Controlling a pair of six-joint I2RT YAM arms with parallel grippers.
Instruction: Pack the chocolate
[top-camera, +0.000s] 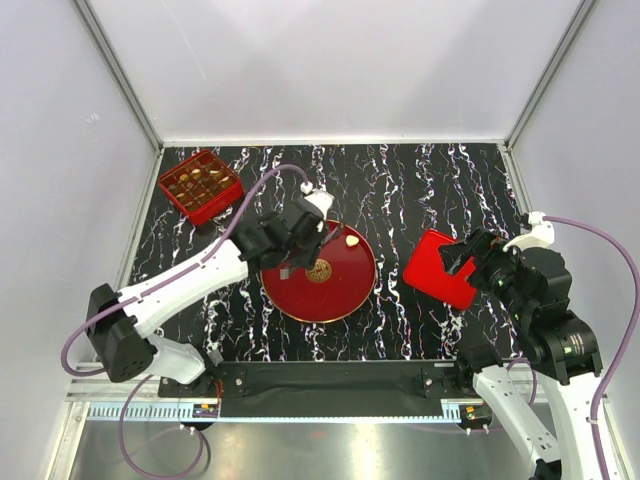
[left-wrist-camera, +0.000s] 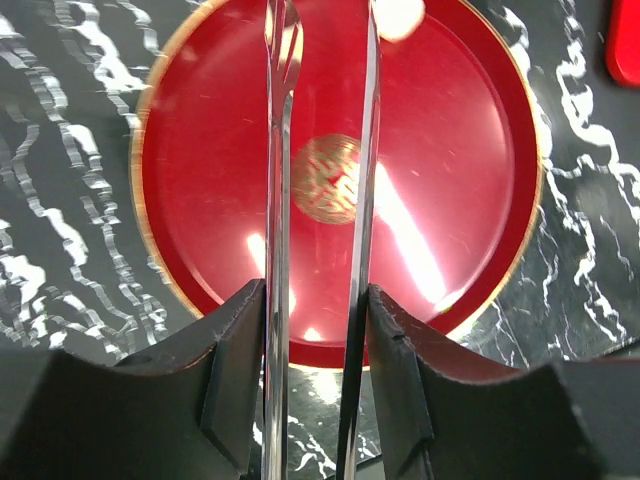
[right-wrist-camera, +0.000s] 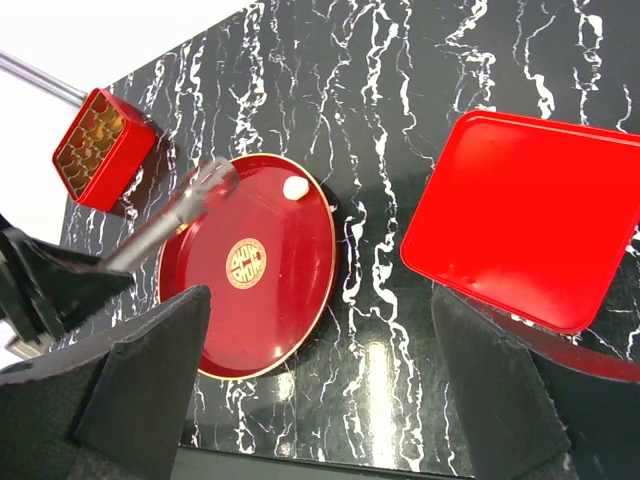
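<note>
One cream-white chocolate (top-camera: 352, 241) (right-wrist-camera: 295, 187) (left-wrist-camera: 398, 15) lies near the far rim of the round red plate (top-camera: 340, 292) (left-wrist-camera: 460, 150) (right-wrist-camera: 285, 300). My left gripper (top-camera: 300, 240) (left-wrist-camera: 315, 300) hovers over the plate, shut on metal tongs (left-wrist-camera: 277, 200) (right-wrist-camera: 170, 215). The tongs' blades stand apart with nothing between them, and their tips end just left of that chocolate. A red box (top-camera: 200, 185) (right-wrist-camera: 100, 145) at the far left holds several chocolates in gold compartments. My right gripper (top-camera: 455, 258) (right-wrist-camera: 320, 310) is open and empty, raised over the table's right side.
A flat red lid (top-camera: 438, 270) (right-wrist-camera: 520, 230) lies right of the plate, under my right gripper. White walls and metal posts enclose the black marble table (top-camera: 400, 190). The left arm stretches diagonally from the near left corner.
</note>
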